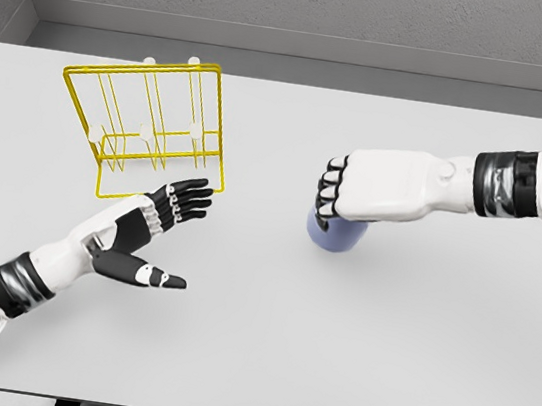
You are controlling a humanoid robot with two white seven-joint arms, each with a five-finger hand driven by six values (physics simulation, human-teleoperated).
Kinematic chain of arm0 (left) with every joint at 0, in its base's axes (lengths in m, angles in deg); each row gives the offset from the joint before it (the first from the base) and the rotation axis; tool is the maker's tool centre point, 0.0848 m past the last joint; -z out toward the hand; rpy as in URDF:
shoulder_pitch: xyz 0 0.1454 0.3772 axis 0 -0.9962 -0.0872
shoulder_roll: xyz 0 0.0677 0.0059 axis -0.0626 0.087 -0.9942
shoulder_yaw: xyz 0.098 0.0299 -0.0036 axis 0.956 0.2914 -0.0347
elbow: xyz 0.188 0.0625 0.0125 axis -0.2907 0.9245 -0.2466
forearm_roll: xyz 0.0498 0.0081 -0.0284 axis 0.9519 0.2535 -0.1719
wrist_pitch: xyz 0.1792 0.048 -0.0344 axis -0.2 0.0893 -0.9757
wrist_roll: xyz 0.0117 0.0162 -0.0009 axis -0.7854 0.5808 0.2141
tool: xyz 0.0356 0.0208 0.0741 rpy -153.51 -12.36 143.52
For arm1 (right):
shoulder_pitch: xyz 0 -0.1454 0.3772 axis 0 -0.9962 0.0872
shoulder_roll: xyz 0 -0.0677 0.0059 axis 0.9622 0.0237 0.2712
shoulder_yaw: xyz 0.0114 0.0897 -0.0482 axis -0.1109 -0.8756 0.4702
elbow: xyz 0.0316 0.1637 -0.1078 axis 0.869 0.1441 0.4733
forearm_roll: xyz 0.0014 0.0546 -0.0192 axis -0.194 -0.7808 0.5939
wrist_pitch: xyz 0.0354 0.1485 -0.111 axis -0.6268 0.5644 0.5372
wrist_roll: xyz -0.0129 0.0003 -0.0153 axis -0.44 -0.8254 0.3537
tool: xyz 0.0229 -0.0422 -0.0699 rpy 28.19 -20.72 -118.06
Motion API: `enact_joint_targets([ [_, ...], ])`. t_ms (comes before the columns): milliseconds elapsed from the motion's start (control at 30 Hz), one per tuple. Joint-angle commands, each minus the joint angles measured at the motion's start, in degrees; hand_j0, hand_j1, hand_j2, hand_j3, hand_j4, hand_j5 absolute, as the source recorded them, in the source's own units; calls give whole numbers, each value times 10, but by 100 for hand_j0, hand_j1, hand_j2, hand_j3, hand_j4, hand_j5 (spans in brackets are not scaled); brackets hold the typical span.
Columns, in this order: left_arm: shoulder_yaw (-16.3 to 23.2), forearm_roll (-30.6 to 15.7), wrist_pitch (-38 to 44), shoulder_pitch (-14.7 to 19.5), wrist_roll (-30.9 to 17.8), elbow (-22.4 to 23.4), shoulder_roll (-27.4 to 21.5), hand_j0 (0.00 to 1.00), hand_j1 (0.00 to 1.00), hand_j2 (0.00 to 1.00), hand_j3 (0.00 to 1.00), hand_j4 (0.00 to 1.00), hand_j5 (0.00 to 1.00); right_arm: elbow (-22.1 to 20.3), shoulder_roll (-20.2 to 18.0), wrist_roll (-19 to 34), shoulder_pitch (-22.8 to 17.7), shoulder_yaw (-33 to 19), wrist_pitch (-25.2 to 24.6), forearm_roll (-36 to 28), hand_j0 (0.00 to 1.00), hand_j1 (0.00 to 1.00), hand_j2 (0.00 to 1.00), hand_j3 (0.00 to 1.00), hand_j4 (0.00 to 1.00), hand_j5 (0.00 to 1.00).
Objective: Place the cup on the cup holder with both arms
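Note:
A pale blue cup (334, 235) stands on the white table, right of centre, mostly hidden under my right hand (338, 194). That hand reaches in from the right edge and its fingers curl over the cup's top and far side. The yellow wire cup holder (151, 126) stands at the back left, with white-tipped pegs rising from its frame. My left hand (162, 223) comes in from the lower left, fingers spread and thumb out, holding nothing. Its fingertips (191, 197) lie just at the holder's front right corner.
The white table (260, 353) spans the view, with its front edge along the bottom. A grey wall runs behind the table's far edge.

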Motion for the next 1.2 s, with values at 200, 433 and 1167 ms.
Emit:
enact_joint_targets([
  [200,0,-2,1,0,0,4,10,100,100,100,100,100,100,0,58,27,-2,0,-1,-2,57,57,57,57,57,57],
  [433,0,-1,14,0,0,4,14,100,100,100,100,100,100,0,100,30,-6,6,-1,3,57,57,57,57,57,57],
  [1167,-6,-3,9,-4,0,9,8,100,100,100,100,100,100,6,138,59,-39,15,-1,58,60,60,60,60,60,60],
])
